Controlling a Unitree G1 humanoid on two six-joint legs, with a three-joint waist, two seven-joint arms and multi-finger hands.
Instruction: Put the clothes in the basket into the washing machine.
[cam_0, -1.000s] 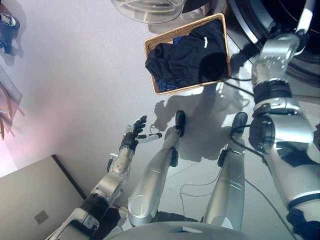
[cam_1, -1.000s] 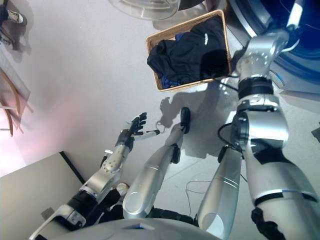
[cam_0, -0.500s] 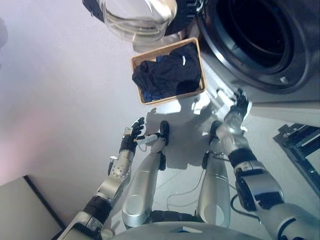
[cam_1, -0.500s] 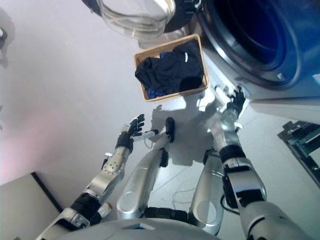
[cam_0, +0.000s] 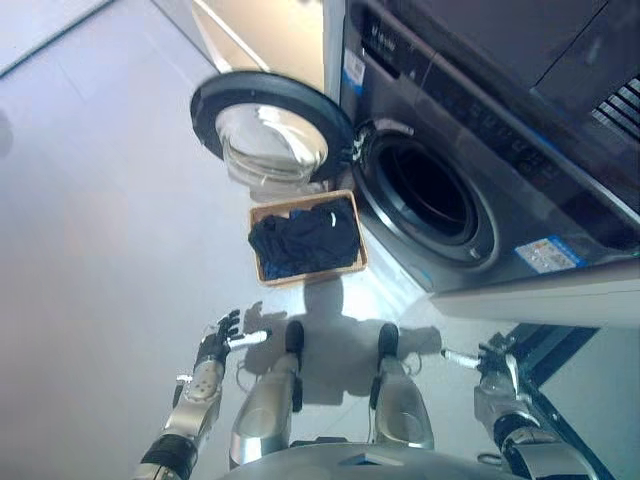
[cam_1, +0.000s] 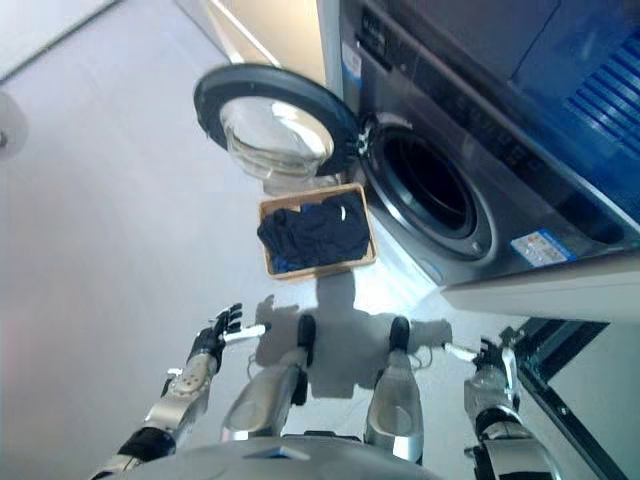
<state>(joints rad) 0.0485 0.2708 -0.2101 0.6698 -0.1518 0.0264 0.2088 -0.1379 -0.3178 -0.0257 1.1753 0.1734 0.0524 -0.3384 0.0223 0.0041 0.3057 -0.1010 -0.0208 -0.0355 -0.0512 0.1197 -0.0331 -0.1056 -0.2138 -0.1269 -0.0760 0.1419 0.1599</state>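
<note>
Both hands hang low and empty, fingers spread: left hand (cam_0: 217, 338), right hand (cam_1: 488, 357). Well ahead of them a wicker basket (cam_0: 257, 262) of dark clothes (cam_0: 303, 236) sits on grey floor (cam_0: 90, 220) below the dark washing machine (cam_0: 470, 130), door (cam_0: 268, 128) swung open. Its labels are illegible.

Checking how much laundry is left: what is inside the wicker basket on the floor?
The basket holds a heap of dark clothes, with a bit of blue at its lower edge. The heap covers the basket's bottom, so anything beneath it is hidden.
</note>
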